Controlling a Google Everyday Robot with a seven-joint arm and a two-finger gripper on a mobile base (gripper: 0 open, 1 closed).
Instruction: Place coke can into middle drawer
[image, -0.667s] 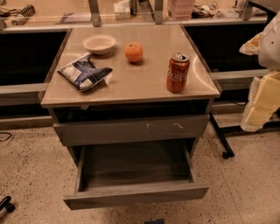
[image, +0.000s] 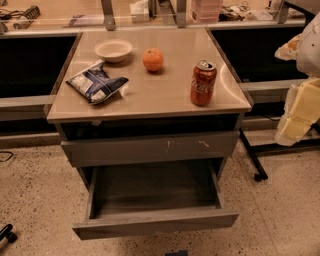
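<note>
The coke can (image: 203, 83) stands upright on the tan cabinet top (image: 165, 95), near its front right corner. The middle drawer (image: 155, 219) is pulled out below, with a plain grey front and a dark, empty inside. Above it sits a closed grey drawer front with pale scratch marks (image: 150, 148). My gripper (image: 299, 111) shows as pale cream parts at the right edge of the view. It is to the right of the cabinet, apart from the can and higher than the cabinet top. It holds nothing that I can see.
An orange (image: 153, 59), a white bowl (image: 113, 50) and a blue-white snack bag (image: 96, 83) lie on the cabinet top. Dark shelving flanks the cabinet on both sides. A black stand leg with a caster (image: 257, 172) is on the speckled floor at the right.
</note>
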